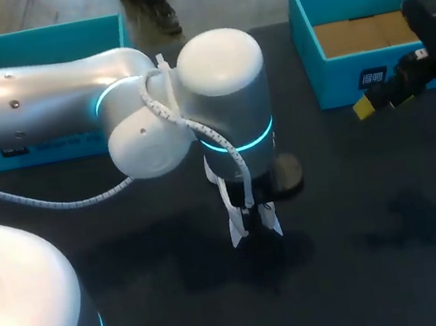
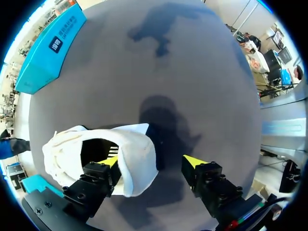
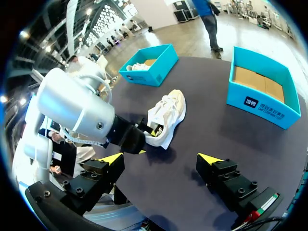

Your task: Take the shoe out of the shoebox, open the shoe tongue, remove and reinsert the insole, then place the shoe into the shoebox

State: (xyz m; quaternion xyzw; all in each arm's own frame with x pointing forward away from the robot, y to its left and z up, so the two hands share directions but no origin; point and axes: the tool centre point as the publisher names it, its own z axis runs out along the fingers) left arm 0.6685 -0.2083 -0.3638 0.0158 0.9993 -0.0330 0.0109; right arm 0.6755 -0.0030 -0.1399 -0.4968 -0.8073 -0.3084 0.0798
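The white shoe (image 2: 137, 166) lies on the dark surface (image 1: 362, 222), outside both boxes. The left end effector (image 2: 152, 162) is spread wide at it. One yellow-tipped finger sits inside the shoe's opening and the other stands off beside the shoe, not touching it. From above, the left arm's wrist covers most of the shoe.

Well to one side of the shoe stands the teal shoebox (image 3: 262, 103), with a brown cardboard liner (image 3: 255, 82) in it. On the shoe's other side, a second teal box (image 3: 144, 77) holds something white, possibly another shoe, though it is too small to tell.

The right end effector (image 3: 160, 159) hangs wide open with nothing between its fingers. It is well apart from the shoe, near the shoebox's front wall.
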